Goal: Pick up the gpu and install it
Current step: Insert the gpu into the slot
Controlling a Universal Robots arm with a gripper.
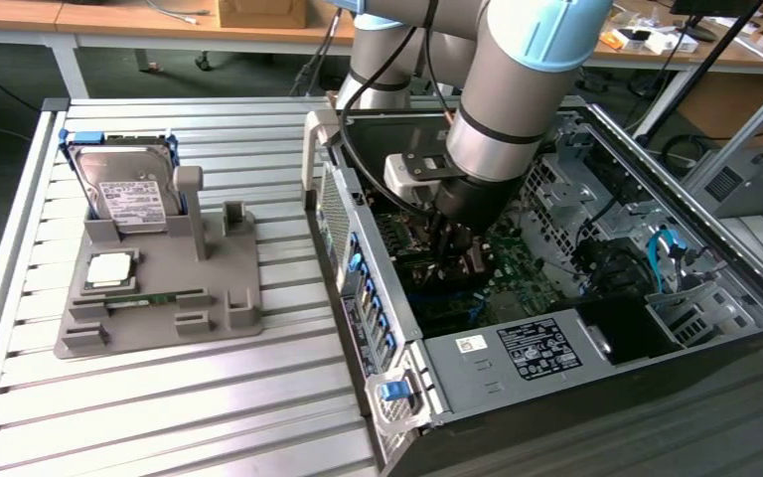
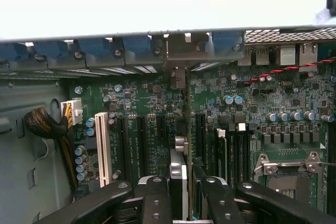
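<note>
gpu [image 2: 181,145] gripped edge-on over green motherboard [image 2: 147,103]; slatted table [image 1: 196,397]

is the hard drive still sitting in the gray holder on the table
Yes, the hard drive with its white label stands upright in the back slot of the gray holder on the slatted table, beside the open computer case.

Slatted metal table [image 1: 156,397], wooden benches [image 1: 116,25] behind

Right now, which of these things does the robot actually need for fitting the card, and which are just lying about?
In use:
- gpu, edge-on between the fingers
- gripper
- computer case
- motherboard

Lying about:
- hard drive
- grey holder tray
- memory stick
</note>
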